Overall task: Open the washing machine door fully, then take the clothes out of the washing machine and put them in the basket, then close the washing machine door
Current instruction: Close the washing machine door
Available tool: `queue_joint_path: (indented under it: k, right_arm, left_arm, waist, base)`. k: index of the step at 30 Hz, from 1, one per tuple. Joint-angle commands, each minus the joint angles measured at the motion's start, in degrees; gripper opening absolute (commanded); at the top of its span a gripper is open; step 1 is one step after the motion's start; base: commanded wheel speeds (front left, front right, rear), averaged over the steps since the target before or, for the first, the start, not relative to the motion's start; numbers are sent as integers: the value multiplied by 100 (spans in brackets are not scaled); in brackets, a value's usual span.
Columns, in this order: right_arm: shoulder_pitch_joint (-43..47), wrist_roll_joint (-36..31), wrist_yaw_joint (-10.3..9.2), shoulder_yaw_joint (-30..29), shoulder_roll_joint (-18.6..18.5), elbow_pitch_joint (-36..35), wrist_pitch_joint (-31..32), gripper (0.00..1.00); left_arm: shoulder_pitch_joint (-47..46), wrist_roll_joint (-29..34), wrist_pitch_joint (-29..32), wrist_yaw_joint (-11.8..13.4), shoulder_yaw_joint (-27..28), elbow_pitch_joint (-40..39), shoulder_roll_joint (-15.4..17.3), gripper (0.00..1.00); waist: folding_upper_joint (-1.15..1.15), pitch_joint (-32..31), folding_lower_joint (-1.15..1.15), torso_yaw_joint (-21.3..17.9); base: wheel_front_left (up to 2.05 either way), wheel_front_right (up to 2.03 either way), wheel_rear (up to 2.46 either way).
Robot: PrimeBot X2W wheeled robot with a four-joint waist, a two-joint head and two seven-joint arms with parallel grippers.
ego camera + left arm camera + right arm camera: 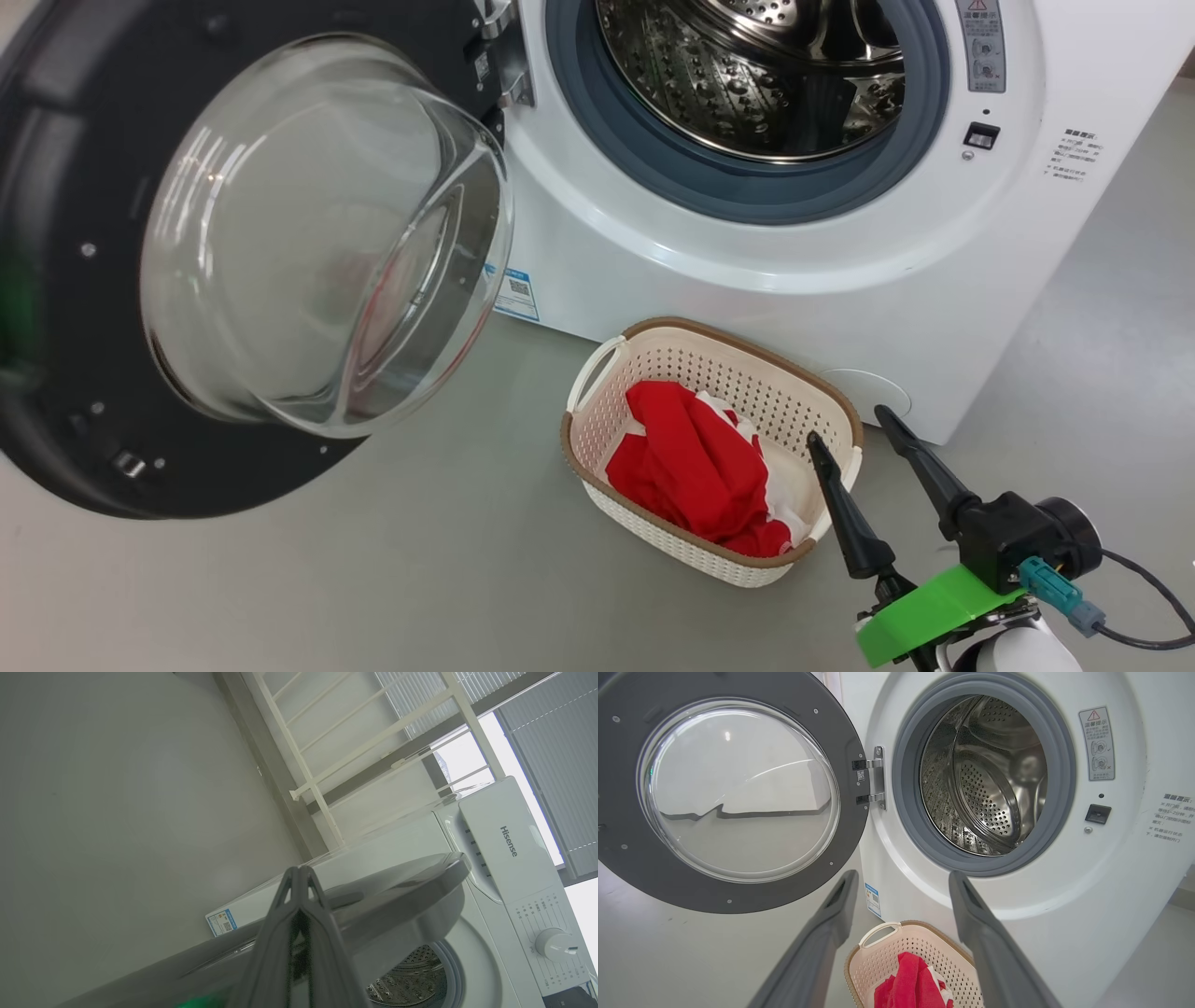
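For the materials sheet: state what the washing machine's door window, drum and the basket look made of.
Door window: clear glass by its look, glossy; see-through with sharp reflections, though clear plastic cannot be ruled out.
Drum: polished metal, likely stainless steel; mirror sheen, punched holes.
Basket: matte cream plastic; moulded perforated walls, brown rim band.

Note the white washing machine [766,280], its steel drum [747,84] dotted with holes inside a blue-grey gasket [635,149]. You see the washing machine door [56,280] rimmed in glossy black around clear glass. The basket [672,546] is cream, gridded with perforations and banded brown. The clothes [691,467] are red with white. The sticker [516,294] is blue, the floor [373,579] grey.
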Motion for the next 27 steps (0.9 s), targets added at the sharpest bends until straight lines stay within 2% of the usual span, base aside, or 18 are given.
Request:
queue_joint_path:
  k: [1,12,27]
  right_arm:
    - [-233,32,28,151,28,-122,-36,100]
    - [-227,49,28,161,78,-82,-36,100]
    - [-184,106,28,151,119,-60,-36,100]
  left_arm:
    - [132,14,231,-102,-147,-135,-10,0]
    - [453,-135,615,-280,-294,-757,-396,0]
    - [1282,-450,1022,-77,-212,-2205,-883,0]
  waist:
    - [0,-7,0,25]
    - [0,-60,0,117]
    - [0,-173,0,0]
  base:
    - [0,0,0]
    - [0,0,0]
    - [0,0,0]
